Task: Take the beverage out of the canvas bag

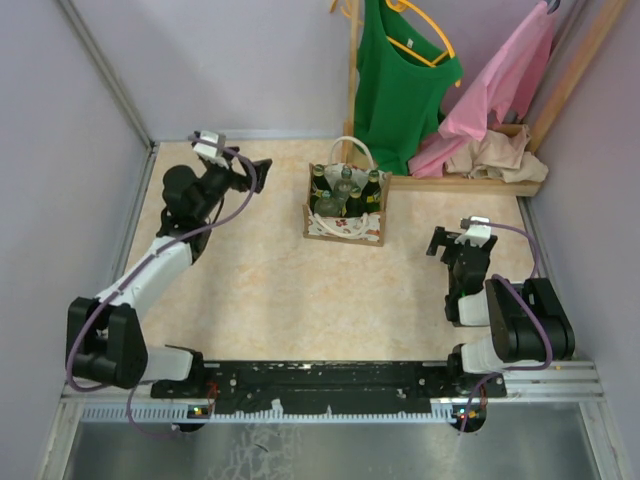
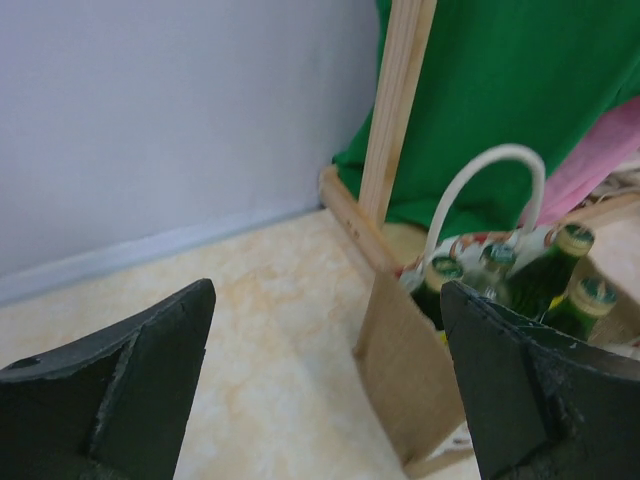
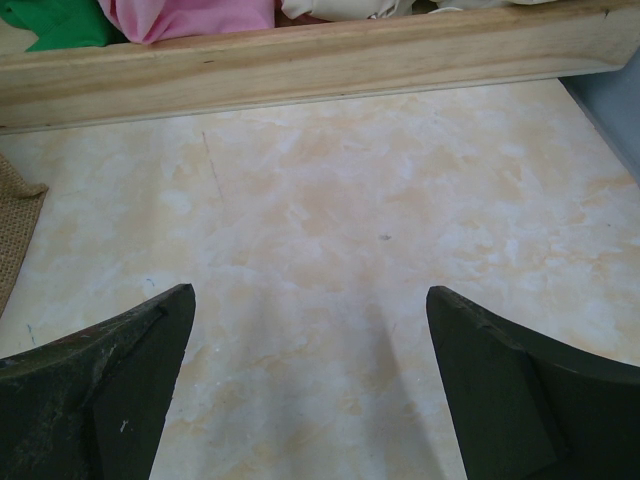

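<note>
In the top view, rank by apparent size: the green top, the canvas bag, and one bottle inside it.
1. Green top, largest.
2. Canvas bag, clearly smaller.
3. A bottle, smallest; only its upper part shows above the bag's rim.

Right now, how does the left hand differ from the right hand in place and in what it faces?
The left hand is stretched far forward, level with the canvas bag; the right hand stays nearer its base. The left hand faces the bag and its green bottles; the right hand faces bare table and a wooden rail. Both are open and hold nothing.
</note>
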`<control>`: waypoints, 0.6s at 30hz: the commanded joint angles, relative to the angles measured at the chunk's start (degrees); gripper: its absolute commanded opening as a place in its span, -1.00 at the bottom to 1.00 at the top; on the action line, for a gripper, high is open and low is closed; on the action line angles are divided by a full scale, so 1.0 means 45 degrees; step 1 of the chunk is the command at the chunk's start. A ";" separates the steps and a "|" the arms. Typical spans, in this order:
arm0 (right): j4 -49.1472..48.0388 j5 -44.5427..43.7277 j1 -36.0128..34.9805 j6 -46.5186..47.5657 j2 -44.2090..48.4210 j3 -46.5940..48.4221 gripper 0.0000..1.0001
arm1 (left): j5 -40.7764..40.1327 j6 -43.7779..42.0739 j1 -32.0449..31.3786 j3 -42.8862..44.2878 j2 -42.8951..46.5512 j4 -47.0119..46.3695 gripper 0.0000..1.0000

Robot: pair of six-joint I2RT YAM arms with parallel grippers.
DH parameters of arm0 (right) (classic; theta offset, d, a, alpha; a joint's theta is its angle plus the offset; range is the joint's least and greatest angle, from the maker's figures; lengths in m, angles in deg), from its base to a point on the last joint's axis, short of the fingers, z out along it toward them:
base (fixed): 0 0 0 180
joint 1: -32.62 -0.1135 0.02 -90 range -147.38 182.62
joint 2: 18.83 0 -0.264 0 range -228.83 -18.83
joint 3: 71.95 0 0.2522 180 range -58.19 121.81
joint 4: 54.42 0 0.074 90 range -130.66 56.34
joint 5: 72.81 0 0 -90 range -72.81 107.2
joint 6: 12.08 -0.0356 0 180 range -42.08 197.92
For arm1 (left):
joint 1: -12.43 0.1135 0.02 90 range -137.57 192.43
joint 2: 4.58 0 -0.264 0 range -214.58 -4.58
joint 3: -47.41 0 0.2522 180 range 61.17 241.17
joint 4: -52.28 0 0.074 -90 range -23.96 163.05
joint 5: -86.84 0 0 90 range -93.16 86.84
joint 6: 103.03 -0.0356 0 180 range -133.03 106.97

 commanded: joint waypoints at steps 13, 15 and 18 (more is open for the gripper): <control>-0.0715 -0.0073 -0.0121 0.0146 -0.0030 0.0422 0.98 | 0.0824 -0.0785 -0.2438 0.5570 -0.3610 0.3399 0.81; -0.0715 -0.0072 -0.0121 0.0155 -0.0031 0.0432 0.98 | 0.0324 -0.1065 -0.2847 0.5789 -0.3971 0.3419 0.88; -0.0715 -0.0049 -0.0121 0.0155 -0.0031 0.0432 0.98 | -0.0591 -0.1471 -0.3456 0.6186 -0.4495 0.3532 0.99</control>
